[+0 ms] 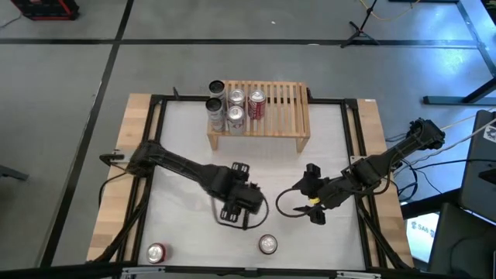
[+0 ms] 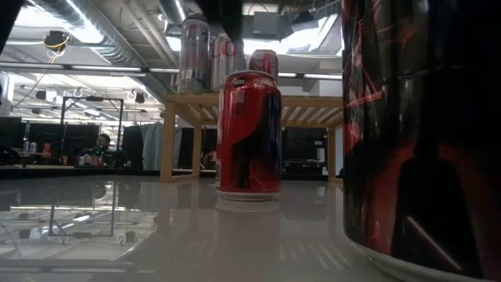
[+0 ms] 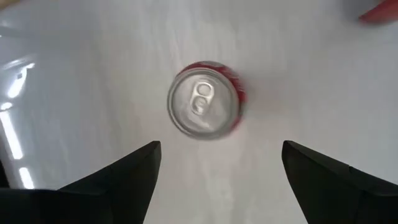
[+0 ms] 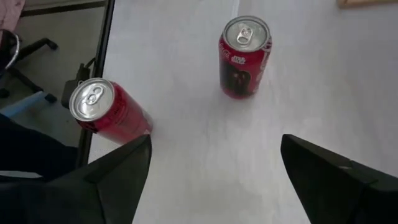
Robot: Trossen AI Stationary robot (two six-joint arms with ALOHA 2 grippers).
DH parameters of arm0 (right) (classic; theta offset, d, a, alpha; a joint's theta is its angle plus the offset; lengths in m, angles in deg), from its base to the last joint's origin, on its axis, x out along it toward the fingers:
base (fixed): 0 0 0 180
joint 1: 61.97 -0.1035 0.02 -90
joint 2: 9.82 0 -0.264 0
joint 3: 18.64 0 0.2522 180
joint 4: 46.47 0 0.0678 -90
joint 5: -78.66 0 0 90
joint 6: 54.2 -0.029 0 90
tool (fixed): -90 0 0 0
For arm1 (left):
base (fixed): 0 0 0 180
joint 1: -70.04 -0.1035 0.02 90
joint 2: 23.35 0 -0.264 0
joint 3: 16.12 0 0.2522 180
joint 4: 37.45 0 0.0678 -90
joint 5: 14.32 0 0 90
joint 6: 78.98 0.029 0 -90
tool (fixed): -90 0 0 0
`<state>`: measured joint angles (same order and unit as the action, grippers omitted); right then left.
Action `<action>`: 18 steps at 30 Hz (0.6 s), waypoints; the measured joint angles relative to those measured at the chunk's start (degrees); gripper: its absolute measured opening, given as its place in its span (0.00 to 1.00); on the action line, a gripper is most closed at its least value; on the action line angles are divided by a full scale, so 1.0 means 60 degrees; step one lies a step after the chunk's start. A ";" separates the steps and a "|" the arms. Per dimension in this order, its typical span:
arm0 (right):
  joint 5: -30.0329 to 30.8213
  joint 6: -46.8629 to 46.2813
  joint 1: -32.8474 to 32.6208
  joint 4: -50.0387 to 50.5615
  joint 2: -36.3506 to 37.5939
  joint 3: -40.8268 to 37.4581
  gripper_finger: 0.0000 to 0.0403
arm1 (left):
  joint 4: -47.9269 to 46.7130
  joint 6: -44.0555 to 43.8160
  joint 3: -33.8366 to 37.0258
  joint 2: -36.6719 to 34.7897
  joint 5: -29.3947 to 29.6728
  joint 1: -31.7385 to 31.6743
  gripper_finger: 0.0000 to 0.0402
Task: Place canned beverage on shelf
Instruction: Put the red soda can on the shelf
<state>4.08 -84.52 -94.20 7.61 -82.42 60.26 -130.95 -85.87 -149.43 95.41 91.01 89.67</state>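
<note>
left gripper (image 1: 246, 211): wide, above table | red can (image 1: 268, 245): upright, just beyond, untouched | right gripper (image 1: 313, 208): wide

My overhead camera looks straight down on the whole table (image 1: 256, 155), shelf (image 1: 263, 116) at the far edge. My low camera sits at tabletop level, facing the shelf (image 2: 258, 106), one can (image 2: 249, 133) near and another very close to the lens. My left wrist camera points down onto a can (image 3: 205, 99). My right wrist camera looks obliquely across the table; it shares one of the two near-edge cans with the overhead view.
</note>
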 joint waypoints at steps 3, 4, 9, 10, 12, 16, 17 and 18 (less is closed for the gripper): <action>0.0004 0.0132 0.0078 -0.0079 0.0000 0.0000 0.86 | 0.0038 -0.0950 0.0241 -0.0678 0.0154 0.0218 0.80; 0.0006 0.0120 0.0144 -0.0076 0.0000 0.0000 0.86 | 0.0092 -0.1339 0.0379 -0.0919 0.0251 0.0285 0.80; 0.0066 0.0102 0.0436 -0.0059 0.0000 0.0000 0.86 | 0.0532 -0.3537 0.1316 -0.2069 0.1151 0.0807 0.80; 0.0070 0.0104 0.0504 -0.0016 0.0000 0.0000 0.86 | 0.0538 -0.4006 0.1486 -0.2257 0.1357 0.0943 0.80; 0.0064 0.0158 0.0730 0.0114 0.0000 0.0000 0.86 | 0.0534 -0.5022 0.1815 -0.2498 0.1509 0.1189 0.80; 0.0003 0.0800 0.1136 0.0047 0.0000 0.0000 0.86 | 0.0394 -0.7249 0.2283 -0.2499 0.1808 0.1738 0.80; -0.0007 0.1075 0.1227 0.0040 0.0000 0.0000 0.86 | 0.0482 -0.7709 0.2478 -0.2502 0.1992 0.1938 0.80; -0.0059 0.1374 0.1321 0.0047 0.0000 0.0000 0.86 | 0.0671 -0.8085 0.2744 -0.2520 0.2142 0.2174 0.80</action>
<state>3.72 -76.28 -86.28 7.89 -82.42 60.26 -126.92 -134.38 -132.97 80.29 103.86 102.71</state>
